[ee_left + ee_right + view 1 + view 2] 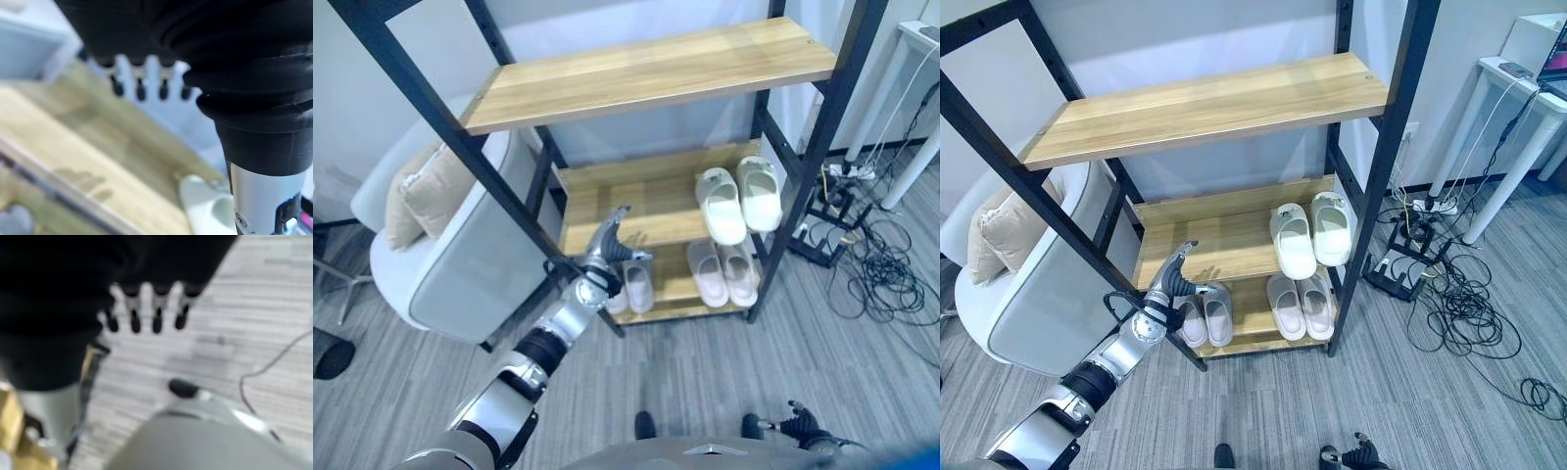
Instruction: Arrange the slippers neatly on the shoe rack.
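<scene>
With my left hand [607,245] raised, fingers straight and empty, before the rack's [646,69] middle shelf, all three slipper pairs look shelved: cream pair [739,201] beyond my fingertips, pink pair [722,271] and grey pair [1205,315] below. Next, probably just squaring them up. My right hand [146,313] hangs loose-fingered.

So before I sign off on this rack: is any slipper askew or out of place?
Nothing stands out. The white pair sits side by side on the middle shelf; two pale pairs line the bottom shelf. The left hand hovers open, empty.
</scene>
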Motion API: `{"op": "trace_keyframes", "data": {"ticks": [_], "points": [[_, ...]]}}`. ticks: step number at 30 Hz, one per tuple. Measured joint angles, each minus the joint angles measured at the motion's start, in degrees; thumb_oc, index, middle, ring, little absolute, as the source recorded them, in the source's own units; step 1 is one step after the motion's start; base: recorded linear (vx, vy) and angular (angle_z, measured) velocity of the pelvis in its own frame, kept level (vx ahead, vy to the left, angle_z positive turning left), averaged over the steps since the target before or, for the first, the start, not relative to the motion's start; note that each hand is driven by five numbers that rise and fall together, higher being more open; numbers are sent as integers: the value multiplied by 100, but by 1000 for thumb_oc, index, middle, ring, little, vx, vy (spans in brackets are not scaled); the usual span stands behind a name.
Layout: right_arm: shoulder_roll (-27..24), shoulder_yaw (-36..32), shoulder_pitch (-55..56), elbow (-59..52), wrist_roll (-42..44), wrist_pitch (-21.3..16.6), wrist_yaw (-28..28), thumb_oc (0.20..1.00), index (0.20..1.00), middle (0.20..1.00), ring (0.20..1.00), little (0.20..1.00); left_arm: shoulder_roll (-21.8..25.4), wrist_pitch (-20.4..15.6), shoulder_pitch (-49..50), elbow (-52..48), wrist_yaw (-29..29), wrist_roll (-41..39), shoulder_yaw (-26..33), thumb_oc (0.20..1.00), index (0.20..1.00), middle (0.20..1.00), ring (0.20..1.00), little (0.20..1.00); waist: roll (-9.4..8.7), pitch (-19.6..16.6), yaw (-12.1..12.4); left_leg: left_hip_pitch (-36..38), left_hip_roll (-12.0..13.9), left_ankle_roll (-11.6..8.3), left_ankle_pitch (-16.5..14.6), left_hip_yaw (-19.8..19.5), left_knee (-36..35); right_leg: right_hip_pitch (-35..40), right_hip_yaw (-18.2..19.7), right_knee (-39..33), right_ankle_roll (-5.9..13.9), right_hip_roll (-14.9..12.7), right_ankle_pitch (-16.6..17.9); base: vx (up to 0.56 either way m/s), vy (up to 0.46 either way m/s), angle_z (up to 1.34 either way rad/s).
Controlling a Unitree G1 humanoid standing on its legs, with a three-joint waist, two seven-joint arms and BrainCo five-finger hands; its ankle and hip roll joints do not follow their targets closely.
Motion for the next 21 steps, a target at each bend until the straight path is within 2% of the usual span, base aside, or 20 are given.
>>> {"op": "trace_keyframes", "data": {"ticks": [3,5,6,7,8,11,14,16,18,19,21], "points": [[-7,13,-10,-4,0,-10,-12,1000,1000,1000,1000,1000,-157,-48,-16,-83,0,267,-33,1000,1000,1000,1000,1000,33,-6,-16,-18,0,1,1,0,0,-27,10,0,3,1,4,-24,-3,-2],[-73,114,-30,-2,-2,-11,-58,1000,1000,1000,1000,1000,-382,-48,-26,-80,0,325,-285,1000,1000,1000,1000,1000,79,32,-17,-54,-2,2,3,-3,1,-69,15,0,5,1,5,-94,0,0],[-94,120,-69,-13,-2,-13,-90,1000,1000,1000,1000,1000,-521,-50,-129,-80,0,379,-483,1000,1000,1000,1000,1000,150,109,-46,-168,-6,54,59,-19,2,-179,13,4,6,1,20,-109,-2,2],[-119,139,-129,-29,0,-14,-106,1000,1000,1000,1000,1000,-646,-45,-203,-65,27,390,-527,1000,1000,1000,1000,1000,130,185,-73,-217,-9,55,80,-21,5,-232,15,13,12,1,28,-103,-6,2],[-131,187,-171,-44,-1,-15,-127,1000,1000,1000,1000,1000,-714,-16,-340,-47,70,395,-616,1000,1000,1000,1000,1000,197,229,-77,-277,-15,69,128,-20,8,-295,16,39,11,-4,45,-49,3,3],[-181,254,-417,-79,-3,-19,-177,1000,1000,1000,1000,1000,-909,-20,-765,250,135,626,-828,1000,1000,1000,1000,1000,249,523,-183,-365,-18,72,178,-32,8,-383,26,31,15,6,96,-70,14,-2],[-185,256,-550,-104,-3,-32,-216,1000,1000,1000,1000,1000,-945,-6,-934,442,167,796,-879,1000,1000,1000,1000,1000,278,678,-228,-390,-5,70,178,31,7,-449,86,31,27,10,118,-69,9,-11],[-294,377,-654,-107,-6,-31,-265,1000,1000,1000,1000,1000,-994,28,-1227,574,429,983,-875,1000,1000,1000,1000,1000,319,917,-212,-427,-11,57,169,80,7,-528,143,52,48,4,141,-62,-7,-12],[-355,387,-753,-129,-9,-37,-330,1000,1000,1000,1000,1000,-1021,103,-1465,610,623,1100,-875,1000,1000,1000,1000,1000,282,1034,-280,-558,-18,36,157,106,8,-676,170,60,35,2,172,-64,-18,-9],[-403,497,-932,-138,-60,-55,-425,1000,1000,1000,1000,1000,-1014,151,-1845,613,842,1285,-870,1000,1000,1000,1000,1000,244,1211,-337,-658,-22,82,225,123,8,-776,196,67,32,15,211,-45,-19,-7],[-409,742,-1096,-221,-210,-107,-537,1000,1000,1000,1000,1000,-1028,261,-2255,623,1198,1544,-880,1000,1000,1000,1000,1000,79,1406,-402,-744,-13,86,242,190,7,-871,266,36,27,11,254,-15,-15,-14]]}}
